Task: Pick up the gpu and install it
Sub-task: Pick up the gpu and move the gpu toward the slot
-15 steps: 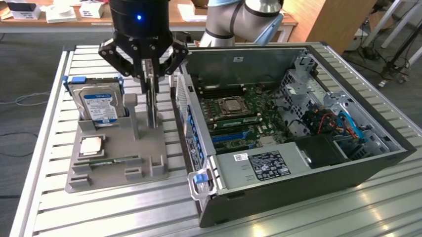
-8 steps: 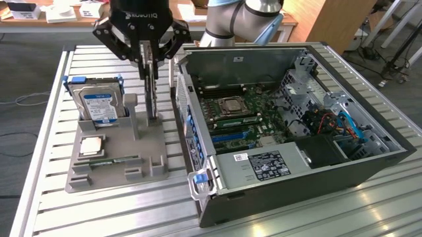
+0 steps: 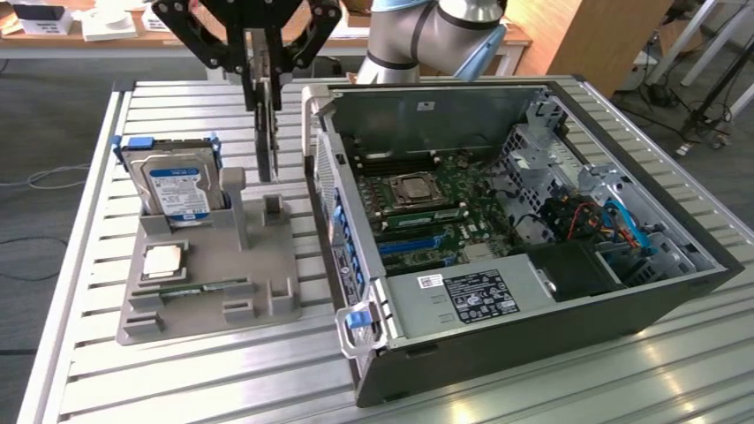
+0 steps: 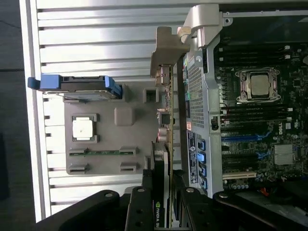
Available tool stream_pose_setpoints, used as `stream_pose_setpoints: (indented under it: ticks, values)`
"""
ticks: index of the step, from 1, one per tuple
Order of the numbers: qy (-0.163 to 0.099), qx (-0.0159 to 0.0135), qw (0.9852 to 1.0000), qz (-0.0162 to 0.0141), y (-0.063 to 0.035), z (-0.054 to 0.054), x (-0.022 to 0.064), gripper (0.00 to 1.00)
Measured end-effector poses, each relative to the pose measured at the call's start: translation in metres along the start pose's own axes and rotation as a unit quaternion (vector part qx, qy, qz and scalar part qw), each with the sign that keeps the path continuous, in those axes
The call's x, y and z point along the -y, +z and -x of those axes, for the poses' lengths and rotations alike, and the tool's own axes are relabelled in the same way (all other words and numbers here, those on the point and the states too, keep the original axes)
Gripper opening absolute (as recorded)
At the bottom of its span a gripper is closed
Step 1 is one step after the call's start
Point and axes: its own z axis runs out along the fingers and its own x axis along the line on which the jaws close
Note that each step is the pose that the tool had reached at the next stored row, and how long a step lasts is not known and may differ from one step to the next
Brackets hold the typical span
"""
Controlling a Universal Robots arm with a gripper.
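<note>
End effector (image 3: 267, 95) (image 4: 162, 192) closed on the gpu (image 3: 270, 141) (image 4: 166, 120), one black finger on each flat face, gripping the upper part of the card. Gpu stands on edge, upright and thin as seen from the exterior view. It hangs between the gray tray (image 3: 212, 265) (image 4: 106, 139) and the open computer case (image 3: 531, 327) (image 4: 197, 96), over the tray edge nearest the case. Its lower edge is well clear of the tray. In the wrist view the card's silvery bracket (image 4: 166, 48) is at the end farthest from the fingers and sits close beside the case's side wall. A green logo shows on the card edge between the fingers.

Tray lies on the slatted metal counter (image 3: 177, 380) (image 4: 96, 48), at the exterior view's left of the case. A hard drive (image 3: 177, 181) (image 4: 79, 86) with a blue-white label stands upright in the tray's far slot, in blue rails. A processor chip (image 3: 162, 261) (image 4: 83, 129) lies flat in a square pocket. A green memory stick (image 3: 194, 288) (image 4: 101, 152) lies in the slot just in front of it.

Case lies on its side, open face up, motherboard (image 3: 436, 212) (image 4: 260, 120) exposed with its processor socket and blue card slots. Robot arm (image 3: 436, 35) comes in from behind the case, at the top of the exterior view.
</note>
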Motion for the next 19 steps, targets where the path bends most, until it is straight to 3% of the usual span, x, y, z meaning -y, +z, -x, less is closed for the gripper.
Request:
stream_pose_setpoints:
  ticks: [4,12,19]
  values:
    - [0.000,0.0001,1.0000,0.0001,-0.0149,0.000,-0.0007,0.27]
    - [0.000,-0.0001,1.0000,0.0000,-0.0156,0.002,-0.0009,0.27]
    - [0.000,0.0000,1.0000,0.0000,-0.0152,0.013,-0.0016,0.27]
